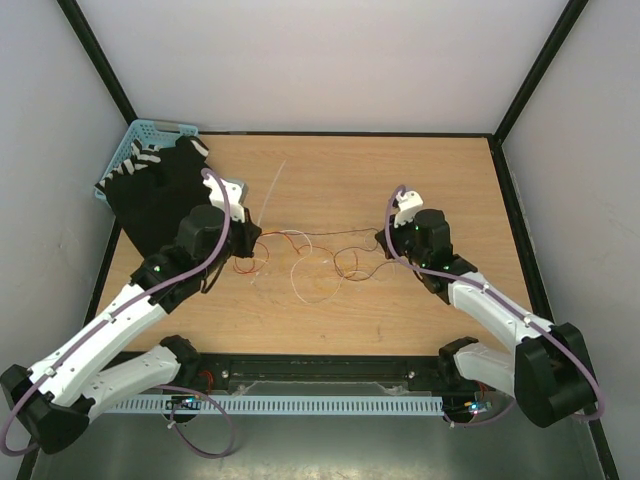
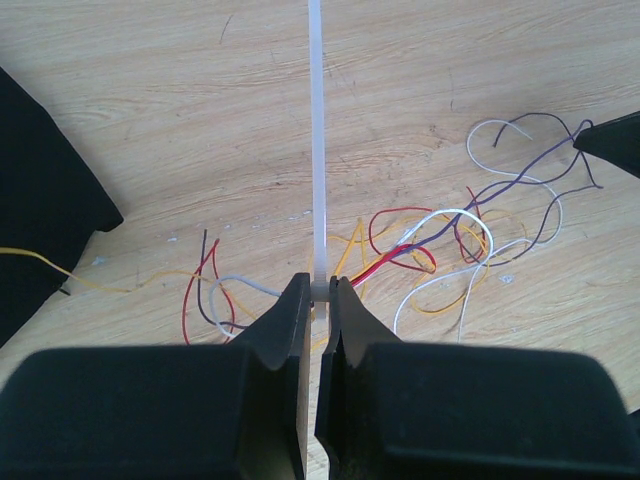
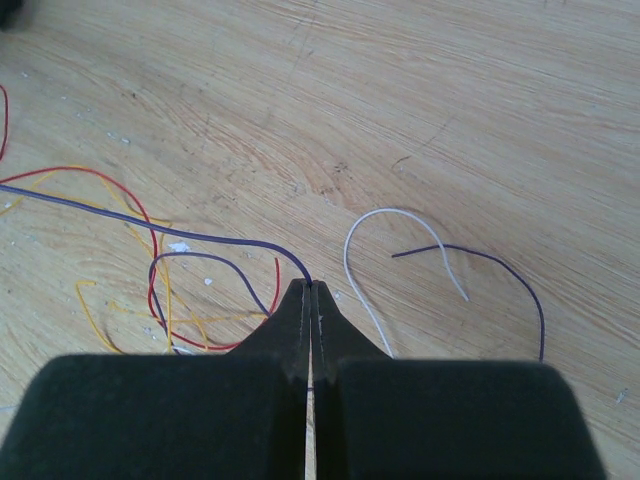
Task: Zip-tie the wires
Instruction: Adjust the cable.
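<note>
Pale wooden table (image 1: pixel 400 180) filled the cell between white walls, with the wires (image 1: pixel 310 262) lying as a loose, spread tangle between the two arms. The left gripper (image 2: pixel 320 292) was pinched on the near end of the zip tie (image 2: pixel 317 130). The right gripper (image 3: pixel 311 290) was pressed together on a single purple wire (image 3: pixel 200 236) that ran off towards the tangle.

The zip tie was looped around the strands at the left gripper's fingertips. Its long axis ran straight out along the left gripper's own line. From above, it pointed from the gripper towards the far edge, leaning slightly right, and its free tip lay clear of the wires. Whether the pinched end was the locking head could not be told.

The strip probably has to be pulled tight around the strands. Doing that well likely means straightening the loose wires first. The right gripper could keep its strand taut meanwhile. Only one strand was in that grip, so the rest may need straightening in turn.
</note>
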